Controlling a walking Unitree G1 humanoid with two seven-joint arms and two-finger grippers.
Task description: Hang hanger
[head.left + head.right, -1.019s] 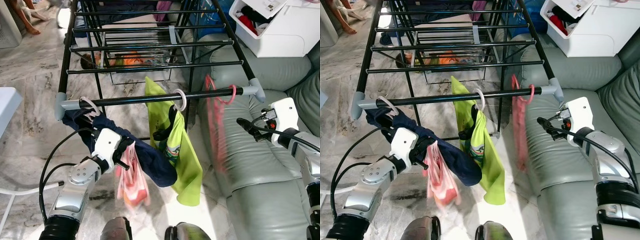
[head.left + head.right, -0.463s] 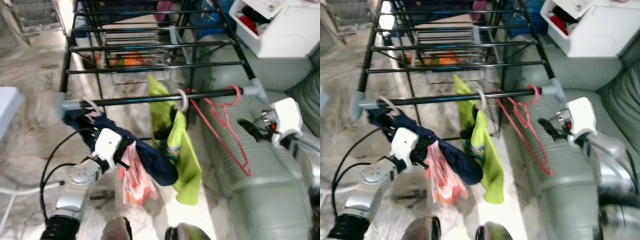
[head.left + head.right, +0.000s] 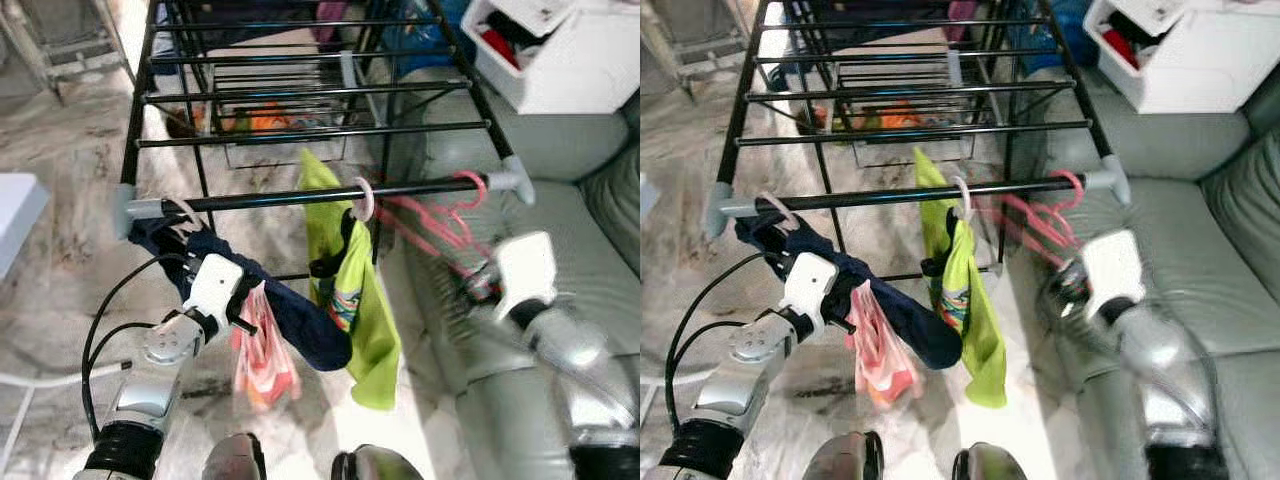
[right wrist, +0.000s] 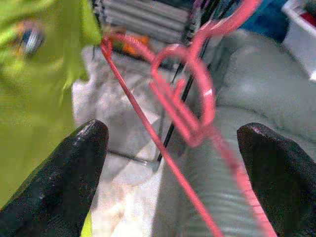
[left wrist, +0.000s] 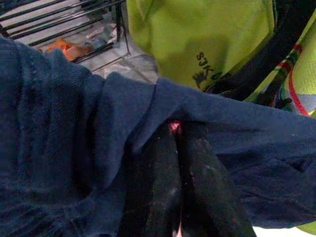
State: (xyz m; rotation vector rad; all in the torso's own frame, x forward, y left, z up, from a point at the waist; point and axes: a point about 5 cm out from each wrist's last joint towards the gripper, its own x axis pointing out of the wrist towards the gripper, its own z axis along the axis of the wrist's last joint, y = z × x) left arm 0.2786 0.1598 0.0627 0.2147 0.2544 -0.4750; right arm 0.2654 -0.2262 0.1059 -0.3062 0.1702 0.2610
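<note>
Left eye view shows a pink hanger [image 3: 440, 215] hooked on the front bar of the drying rack [image 3: 300, 195], near its right end above the grey sofa [image 3: 590, 270]. Beside it hang a lime-green shirt [image 3: 360, 300] and a navy garment [image 3: 290, 310]. The right gripper [image 4: 177, 163], blurred, sits just below the hanger with fingers spread wide, empty. The left gripper [image 5: 180, 182] is pressed closed on a pink cloth [image 3: 262, 350], in front of the navy garment.
</note>
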